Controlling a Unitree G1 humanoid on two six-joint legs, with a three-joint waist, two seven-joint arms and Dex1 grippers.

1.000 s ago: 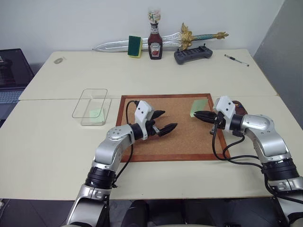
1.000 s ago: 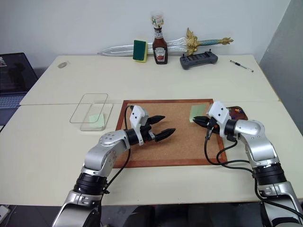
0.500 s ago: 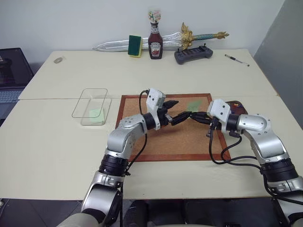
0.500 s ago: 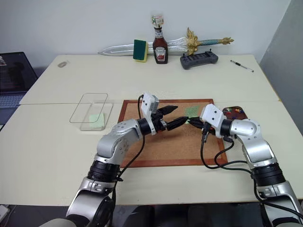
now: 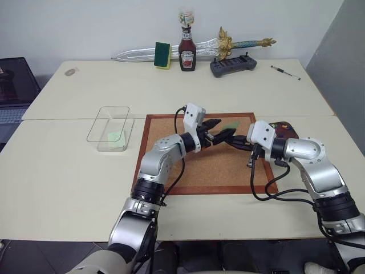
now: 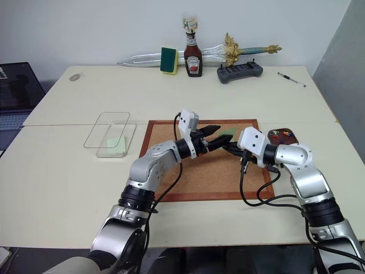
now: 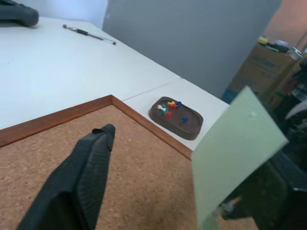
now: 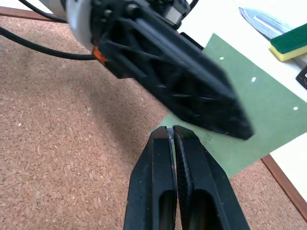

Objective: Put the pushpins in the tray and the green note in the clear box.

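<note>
Cork board | right gripper pinched shut on note | left gripper open around it | risk: paper could slip or crease at handover.

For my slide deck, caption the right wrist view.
Right gripper shut on the green note above the cork board, left gripper closing in.
</note>
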